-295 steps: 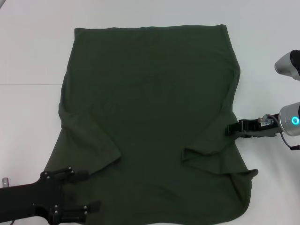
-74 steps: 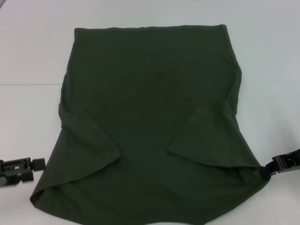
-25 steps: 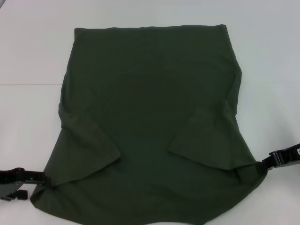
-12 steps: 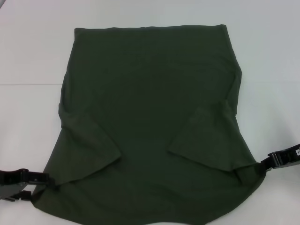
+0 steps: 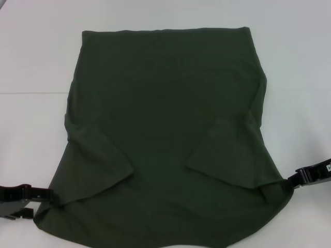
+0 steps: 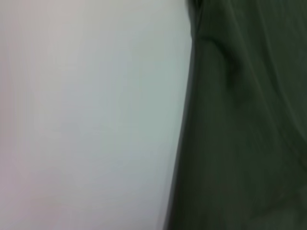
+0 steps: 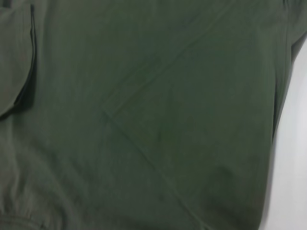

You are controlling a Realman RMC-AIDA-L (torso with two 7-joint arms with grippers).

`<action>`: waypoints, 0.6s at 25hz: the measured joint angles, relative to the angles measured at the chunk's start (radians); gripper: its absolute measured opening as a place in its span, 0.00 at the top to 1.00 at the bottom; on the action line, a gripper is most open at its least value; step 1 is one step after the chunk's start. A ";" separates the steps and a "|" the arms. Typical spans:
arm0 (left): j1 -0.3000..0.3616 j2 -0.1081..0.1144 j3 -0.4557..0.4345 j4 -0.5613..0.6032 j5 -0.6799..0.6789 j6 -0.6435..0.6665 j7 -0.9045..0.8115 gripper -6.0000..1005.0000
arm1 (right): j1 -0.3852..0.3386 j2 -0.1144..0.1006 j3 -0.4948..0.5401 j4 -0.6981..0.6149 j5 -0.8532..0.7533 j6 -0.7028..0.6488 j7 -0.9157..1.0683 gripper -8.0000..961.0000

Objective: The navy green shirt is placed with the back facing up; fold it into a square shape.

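We see the shirt (image 5: 165, 134) flat on the desk (image 5: 31, 51), both sleeves folded in; lengthwise folds remain. Left gripper (image 5: 44, 195) is open at its near-left corner; right gripper (image 5: 296, 178) holds its near-right corner.

Bright even overhead light, faint shadows; left wrist view blurred.

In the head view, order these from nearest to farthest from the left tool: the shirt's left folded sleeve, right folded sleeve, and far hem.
From the left tool:
1. Left folded sleeve, just beside it.
2. Right folded sleeve, across the shirt.
3. Far hem, at the shirt's far edge.
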 joint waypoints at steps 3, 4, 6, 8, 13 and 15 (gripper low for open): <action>0.000 0.000 0.000 0.000 0.012 -0.012 0.000 0.23 | 0.001 0.001 0.000 0.000 0.000 0.000 -0.001 0.91; 0.000 0.000 0.000 0.000 0.017 -0.015 0.001 0.23 | 0.001 0.001 0.000 0.000 0.000 0.000 -0.001 0.91; 0.000 -0.002 0.000 -0.003 0.023 -0.019 0.002 0.23 | 0.001 0.001 0.000 0.000 0.000 0.000 -0.002 0.91; -0.001 -0.003 0.001 -0.003 0.024 -0.021 0.003 0.23 | 0.002 0.001 0.000 0.000 0.000 -0.001 -0.002 0.91; -0.003 -0.004 0.002 -0.004 0.024 -0.023 0.005 0.23 | 0.003 0.001 0.000 0.000 0.000 -0.002 -0.002 0.91; -0.003 -0.004 0.002 -0.004 0.025 -0.023 0.005 0.23 | 0.003 0.002 0.000 0.000 0.000 -0.003 -0.003 0.91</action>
